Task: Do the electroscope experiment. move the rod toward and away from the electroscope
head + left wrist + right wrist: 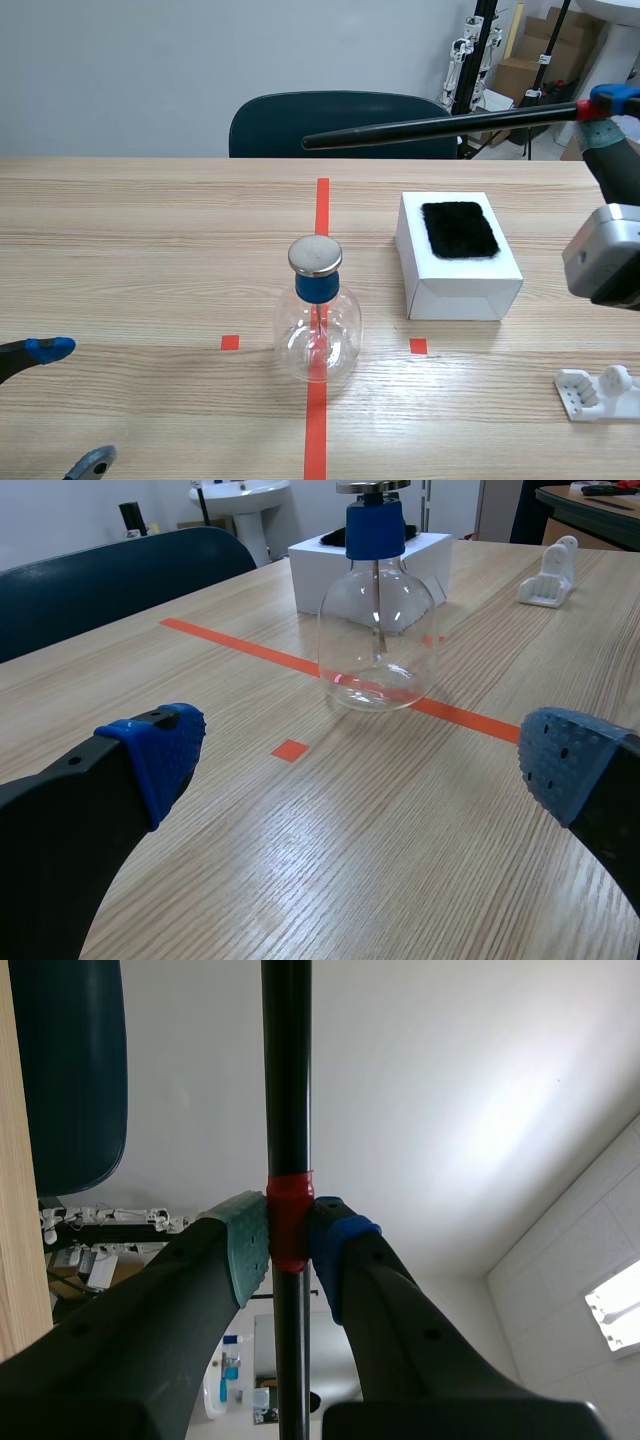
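Rod (440,127): pinched in right gripper (288,1235), held high over the table's (150,250) far edge, ready to approach.
Electroscope (317,315): mid-table.
Left gripper (370,760): spread wide, empty, at the near edge.

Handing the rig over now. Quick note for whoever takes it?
Left gripper: open, holding nothing, low over the table facing the electroscope.
Right gripper: shut on the rod at its red band.
The rod is roughly level, high above the table and well clear of the metal cap.
Done: rod gripped and up.
Left: bring the rod toward the cap, then away.
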Robot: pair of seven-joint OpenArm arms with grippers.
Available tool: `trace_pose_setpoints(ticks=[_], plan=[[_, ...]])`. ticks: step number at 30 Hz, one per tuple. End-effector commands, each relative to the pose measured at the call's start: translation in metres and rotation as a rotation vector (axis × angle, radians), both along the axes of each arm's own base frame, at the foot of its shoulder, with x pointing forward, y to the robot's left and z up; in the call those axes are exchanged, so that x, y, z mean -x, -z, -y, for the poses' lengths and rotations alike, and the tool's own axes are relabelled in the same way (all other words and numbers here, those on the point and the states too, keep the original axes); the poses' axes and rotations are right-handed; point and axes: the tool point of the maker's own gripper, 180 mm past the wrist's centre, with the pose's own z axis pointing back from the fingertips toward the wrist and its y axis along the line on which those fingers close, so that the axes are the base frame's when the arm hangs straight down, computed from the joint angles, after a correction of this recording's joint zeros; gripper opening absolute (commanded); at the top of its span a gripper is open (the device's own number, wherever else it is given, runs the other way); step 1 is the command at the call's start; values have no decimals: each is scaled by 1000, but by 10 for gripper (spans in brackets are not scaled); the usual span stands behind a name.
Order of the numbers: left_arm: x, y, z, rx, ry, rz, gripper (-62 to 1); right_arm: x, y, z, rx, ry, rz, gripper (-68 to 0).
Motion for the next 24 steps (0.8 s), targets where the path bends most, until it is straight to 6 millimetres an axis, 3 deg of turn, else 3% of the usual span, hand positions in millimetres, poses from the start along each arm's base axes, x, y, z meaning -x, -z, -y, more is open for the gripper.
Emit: trace_pose_setpoints(ticks=[1, 19, 24], plan=[[-2, -14, -1, 44, 3, 47, 14, -3, -18, -1, -12, -6, 55, -676], [-2, -14, -1, 44, 3, 47, 14, -4, -18, 1, -16, 12, 56, -676], [-2, -14, -1, 44, 3, 47, 14, -15, -29, 12, -22, 74, 95, -676]])
